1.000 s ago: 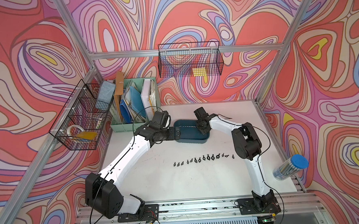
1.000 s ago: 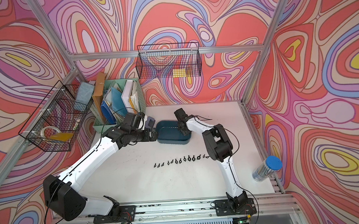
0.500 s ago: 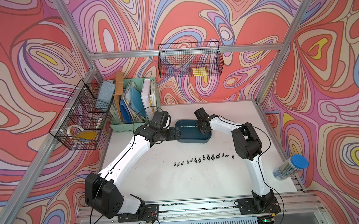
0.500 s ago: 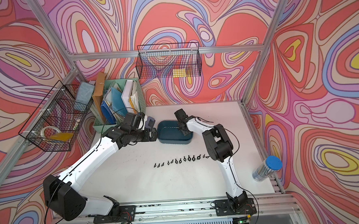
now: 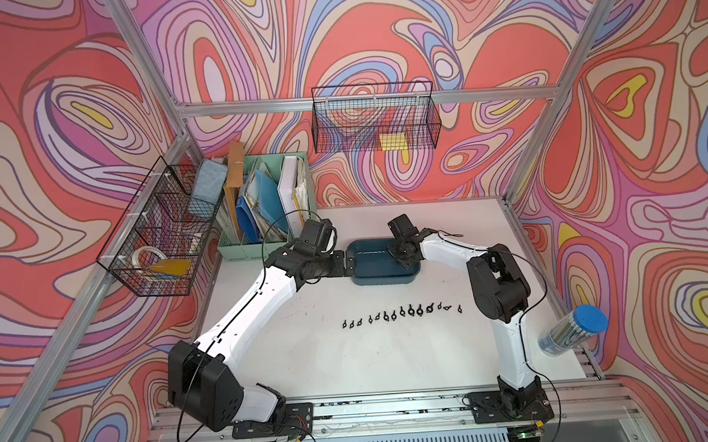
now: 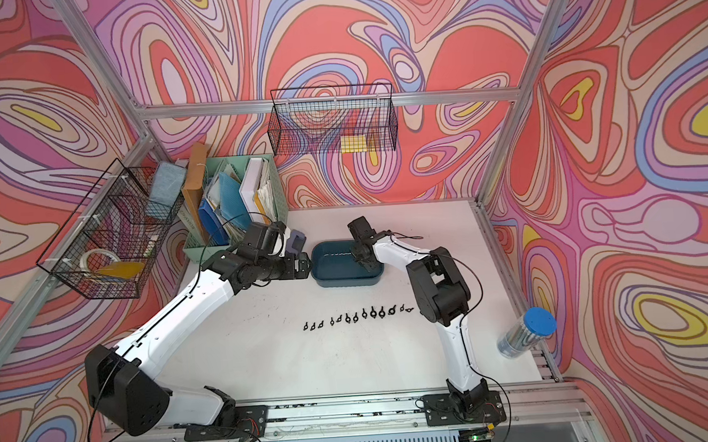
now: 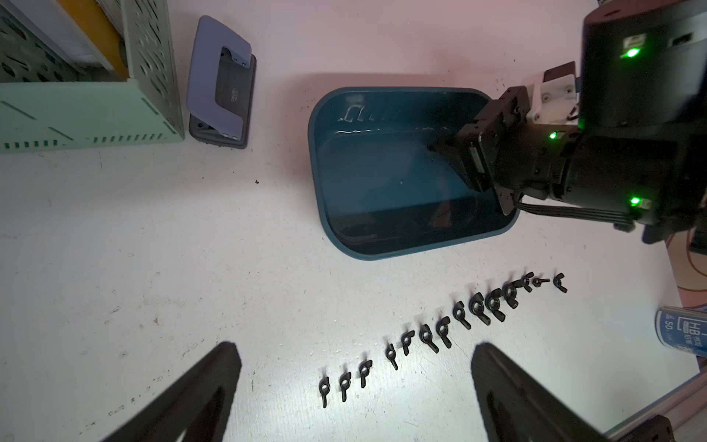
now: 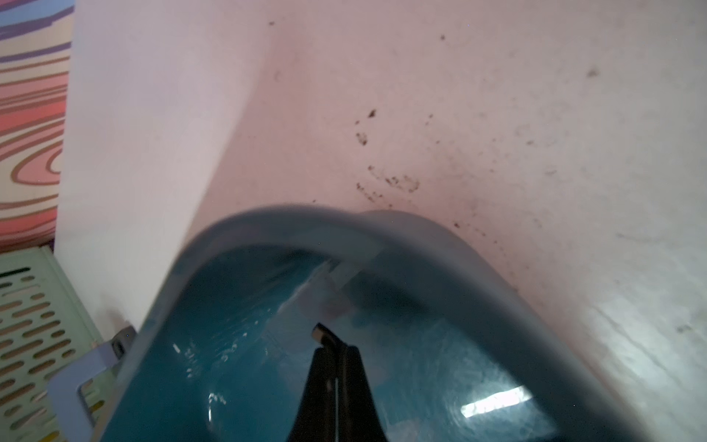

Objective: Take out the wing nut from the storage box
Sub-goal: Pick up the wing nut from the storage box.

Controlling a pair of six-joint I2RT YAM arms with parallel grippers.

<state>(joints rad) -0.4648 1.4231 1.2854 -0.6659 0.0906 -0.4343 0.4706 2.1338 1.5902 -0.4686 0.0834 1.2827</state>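
The storage box (image 5: 371, 264) (image 6: 338, 268) (image 7: 382, 183) is a shallow dark teal tub at the table's back middle. My right gripper (image 5: 402, 257) (image 6: 362, 261) (image 7: 432, 147) (image 8: 334, 346) reaches down inside it from the right. Its jaws are shut on a small black wing nut (image 8: 320, 332), which sticks out at the fingertips. My left gripper (image 5: 349, 262) (image 6: 302, 266) (image 7: 355, 352) stands open just off the box's left end, nothing between its fingers. The rest of the box floor that shows is bare.
A row of several black wing nuts (image 5: 403, 313) (image 6: 357, 315) (image 7: 443, 329) lies in front of the box. A mint-green file organiser (image 5: 262, 243) and a hole punch (image 7: 222, 84) sit at the back left. Wire baskets (image 5: 157, 236) (image 5: 374, 119) hang on the walls. A pencil tube (image 5: 572, 331) stands at the right edge.
My right gripper's jaws have closed inside the box. Both arms have barely moved.
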